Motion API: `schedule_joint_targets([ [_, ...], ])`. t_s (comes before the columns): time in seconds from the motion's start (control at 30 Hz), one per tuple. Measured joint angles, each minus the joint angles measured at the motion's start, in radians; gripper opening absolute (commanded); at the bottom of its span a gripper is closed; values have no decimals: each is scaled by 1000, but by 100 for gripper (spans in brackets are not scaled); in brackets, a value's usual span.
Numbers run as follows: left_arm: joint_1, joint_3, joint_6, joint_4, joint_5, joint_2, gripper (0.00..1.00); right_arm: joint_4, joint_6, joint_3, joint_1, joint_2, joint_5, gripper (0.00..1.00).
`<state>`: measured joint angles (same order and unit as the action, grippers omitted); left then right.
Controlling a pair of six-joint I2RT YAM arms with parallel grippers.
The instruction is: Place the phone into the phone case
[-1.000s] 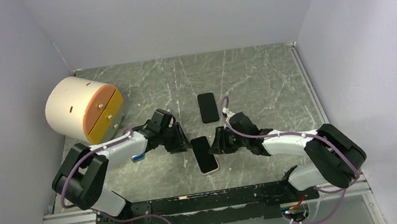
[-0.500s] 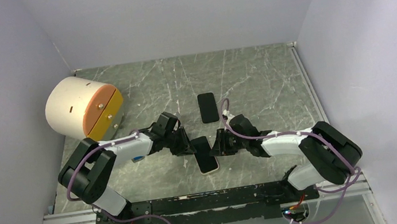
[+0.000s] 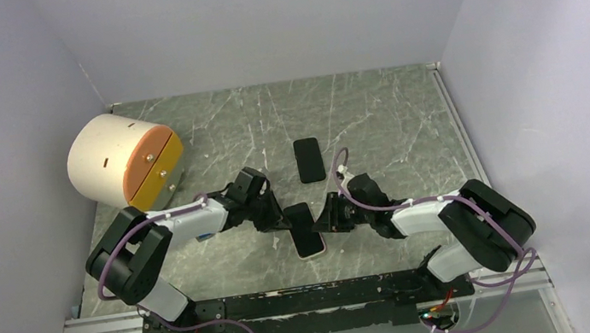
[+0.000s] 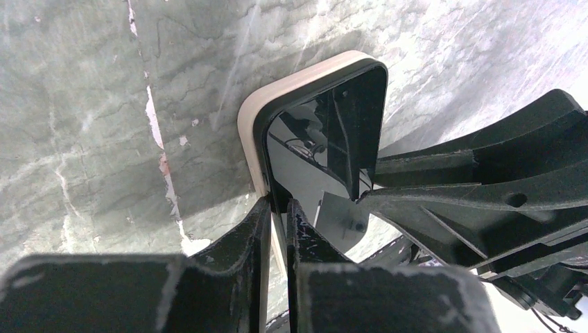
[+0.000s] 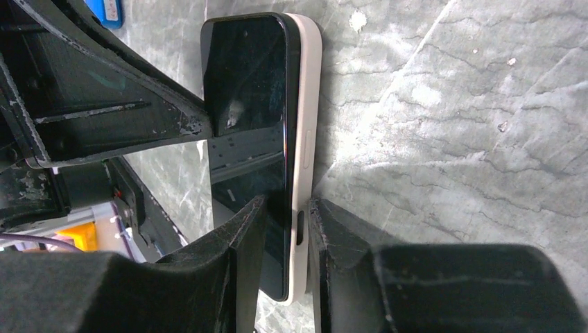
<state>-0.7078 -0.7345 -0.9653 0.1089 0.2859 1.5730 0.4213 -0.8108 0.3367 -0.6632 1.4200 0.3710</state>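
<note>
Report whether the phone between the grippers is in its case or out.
In: the beige phone case rim wraps the black phone edge in both wrist views. Fully seated or not, cannot tell.

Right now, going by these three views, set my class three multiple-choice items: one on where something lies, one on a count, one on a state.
1. Where does the bare phone lie?
A. Farther back than the cased phone, apart from it.
B. Stacked on the cased phone.
C. Held in the air.

2. How many phones show in the top view?
A. One.
B. Two.
C. Four.

3. What are the left gripper and right gripper doing?
A. Both hang open, touching nothing.
B. Both clamp the cased phone's long edges, from opposite sides.
C. Only the left grips.

Key:
1 A: a strip of table separates the two in the top view.
2 B: one sits in the case, one lies bare.
3 B: each wrist view shows an edge pinched.
</note>
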Motion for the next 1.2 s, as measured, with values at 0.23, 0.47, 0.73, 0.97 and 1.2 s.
schedule_joint_targets([
  [0.23, -31, -2, -1, 43, -8, -8, 41, 6, -28, -3, 0, -1, 1, 32],
  [0.47, -66, -2, -2, 166, 23, -99, 43, -25, -35, -4, -6, -45, -2, 32],
  [0.73, -65, 30, -3, 151, 41, -115, 37, -25, -43, -19, -8, -47, -2, 32],
  [0.97, -74, 35, -17, 137, 67, -75, 30, -28, -46, -20, -8, -48, -3, 31],
  [1.2, -80, 29, -23, 119, 91, -86, 21, -59, -45, -23, -8, -99, -6, 30],
])
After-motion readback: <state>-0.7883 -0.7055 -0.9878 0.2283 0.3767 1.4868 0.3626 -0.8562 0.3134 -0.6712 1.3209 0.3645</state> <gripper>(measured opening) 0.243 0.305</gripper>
